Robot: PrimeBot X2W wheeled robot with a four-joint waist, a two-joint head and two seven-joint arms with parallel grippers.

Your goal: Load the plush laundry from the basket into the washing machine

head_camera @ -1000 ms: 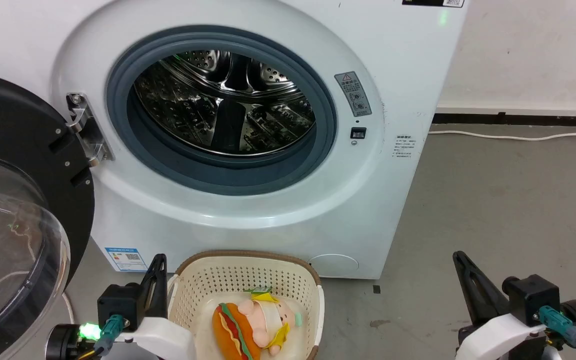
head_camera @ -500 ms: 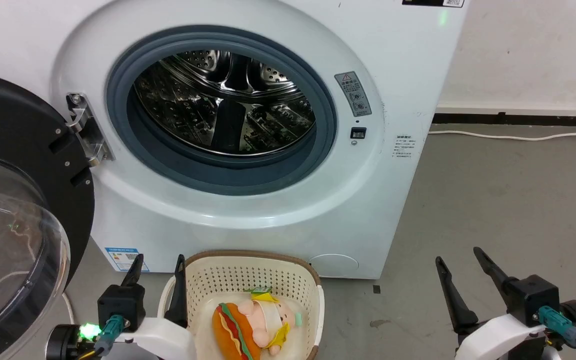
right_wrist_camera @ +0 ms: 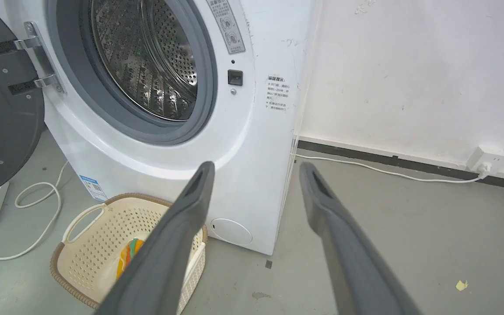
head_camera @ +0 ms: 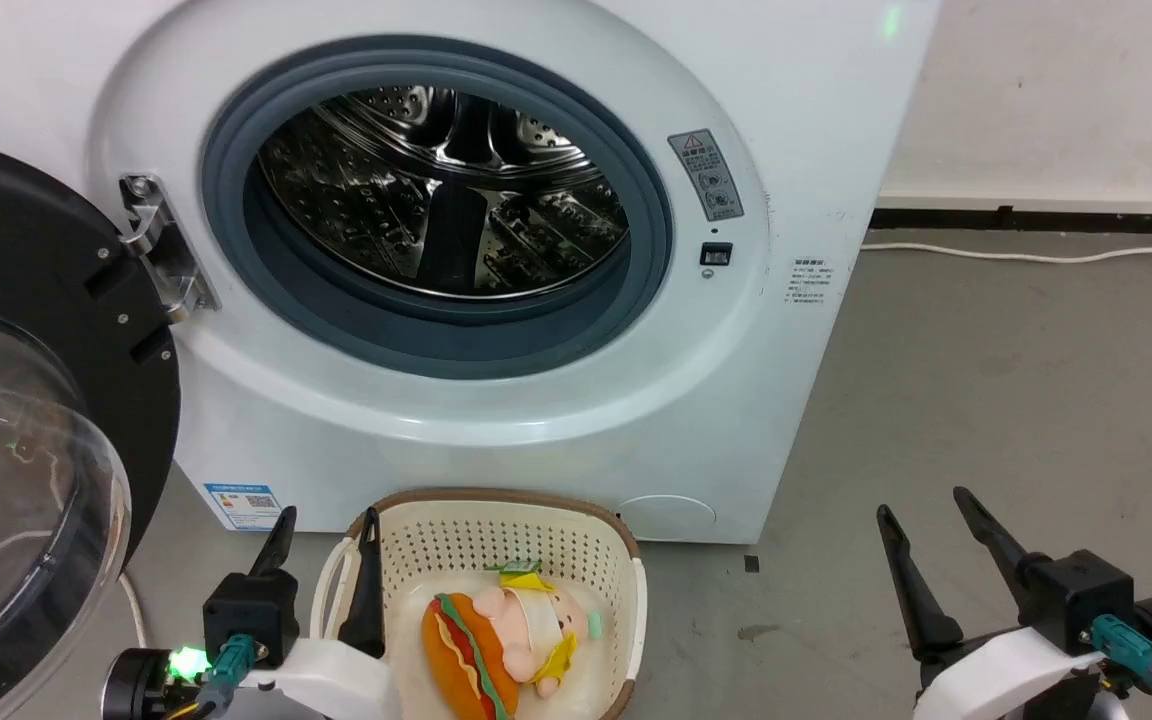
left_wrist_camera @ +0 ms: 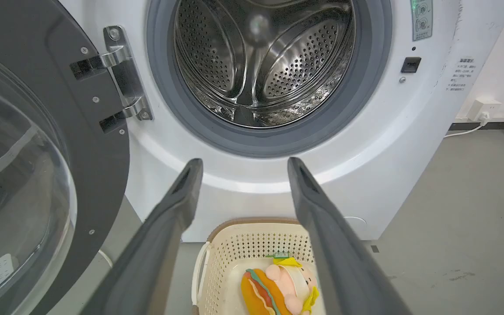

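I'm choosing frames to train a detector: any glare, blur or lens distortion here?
Head view: sharp, glints on the steel drum, reflections on the clear door. Left wrist view: wide-angle stretch on the washing machine; left end effector slightly soft, plush laundry crisp. Right wrist view: same stretch, right end effector soft.

Bright, even light, soft shadows. Glare streaks the drum [head_camera: 386, 190] and the clear door [head_camera: 16, 480] at left. Wrist views bow at edges.
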